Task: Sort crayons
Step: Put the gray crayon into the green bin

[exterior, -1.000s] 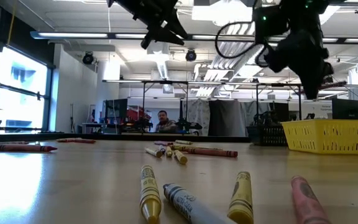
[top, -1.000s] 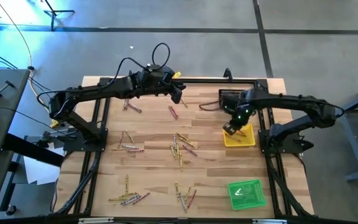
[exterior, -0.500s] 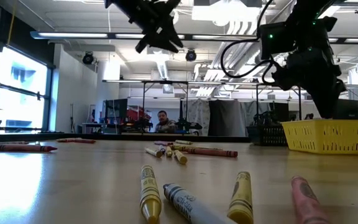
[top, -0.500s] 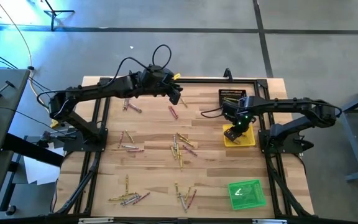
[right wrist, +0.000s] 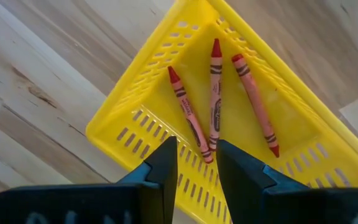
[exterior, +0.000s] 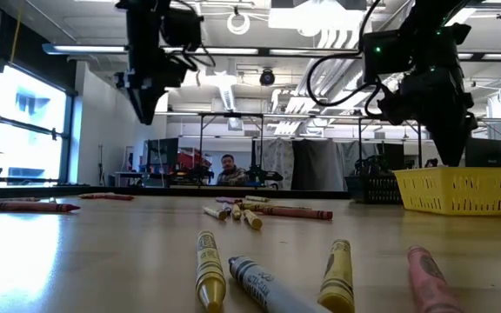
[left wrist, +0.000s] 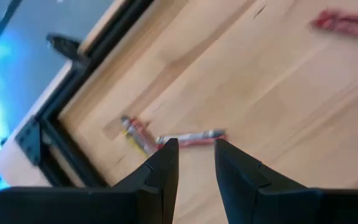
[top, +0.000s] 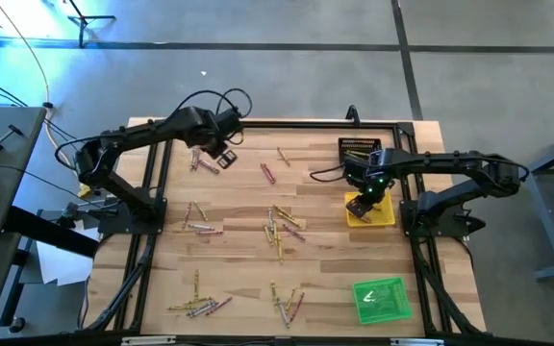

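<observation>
Several crayons lie in loose clusters on the wooden table (top: 248, 197), such as those at the middle (top: 282, 229) and the near edge (top: 200, 306). My left gripper (top: 221, 154) hangs open at the far left and points down. It is above a red and grey crayon (left wrist: 191, 138) and a yellow and red pair (left wrist: 134, 129), and it touches none of them. My right gripper (top: 361, 204) stands open over the yellow tray (right wrist: 135, 106). Three red crayons (right wrist: 215, 93) lie flat on that tray's floor.
A black tray (top: 359, 152) stands at the far right behind the yellow one. A green tray (top: 383, 298) sits at the near right. Black frame rails (top: 152, 202) run along the table's sides. A person sits in the room beyond the table (exterior: 227, 169).
My left gripper has swung from the far middle of the table toward its left edge. It has come lower and tipped from nearly level to pointing steeply down over the far-left crayons. My right gripper has sunk a little toward the yellow tray.
</observation>
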